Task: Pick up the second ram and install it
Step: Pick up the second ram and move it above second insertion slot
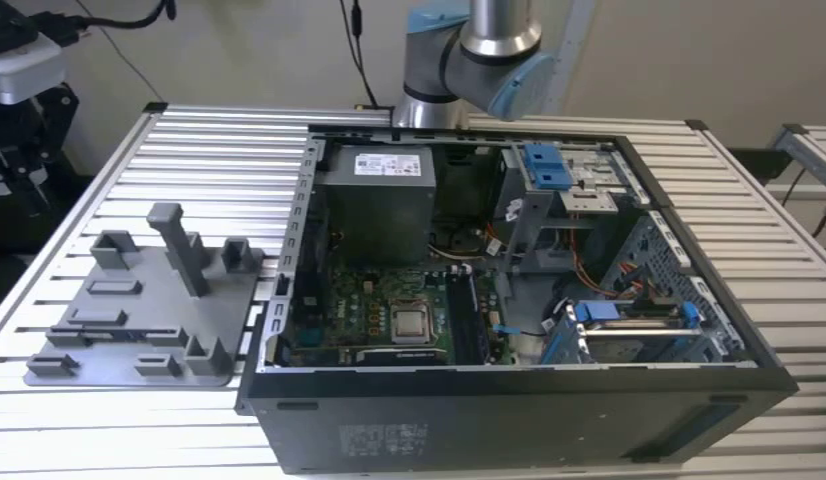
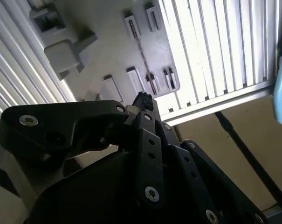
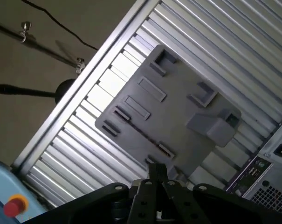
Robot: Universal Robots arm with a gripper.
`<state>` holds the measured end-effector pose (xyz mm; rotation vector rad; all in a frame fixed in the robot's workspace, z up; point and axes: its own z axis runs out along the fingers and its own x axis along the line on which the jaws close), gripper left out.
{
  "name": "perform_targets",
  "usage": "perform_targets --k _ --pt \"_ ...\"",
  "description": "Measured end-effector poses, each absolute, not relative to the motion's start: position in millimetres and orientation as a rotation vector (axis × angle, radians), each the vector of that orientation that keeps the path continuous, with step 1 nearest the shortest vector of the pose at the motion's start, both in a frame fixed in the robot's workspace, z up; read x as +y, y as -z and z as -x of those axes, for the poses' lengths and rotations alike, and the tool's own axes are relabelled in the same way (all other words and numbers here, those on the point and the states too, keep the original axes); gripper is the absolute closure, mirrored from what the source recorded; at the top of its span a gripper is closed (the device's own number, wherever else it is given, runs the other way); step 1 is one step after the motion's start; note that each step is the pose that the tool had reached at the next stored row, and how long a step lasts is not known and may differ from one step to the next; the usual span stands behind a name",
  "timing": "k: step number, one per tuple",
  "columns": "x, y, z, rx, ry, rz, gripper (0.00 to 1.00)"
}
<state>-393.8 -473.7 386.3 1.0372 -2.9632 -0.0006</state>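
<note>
Right, the fingers [image 3: 157,169] are pressed together with nothing between them, hanging well above the grey fixture [image 3: 178,116] on the slatted desk [image 3: 201,37]. Down there, a thin dark line bridging two slotted holders looks like the second ram [image 3: 143,133], standing on edge. Farther off sits the open computer case [image 1: 520,420]. The danger: brought down closed, the fingers would strike the stick's edge and knock it loose.
</note>
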Motion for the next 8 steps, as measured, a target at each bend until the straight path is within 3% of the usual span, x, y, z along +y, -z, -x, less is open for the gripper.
perform_targets --k 8 --pt "-473.6 -386.2 393.9 -2.890 -0.024 -1.211 0.89"
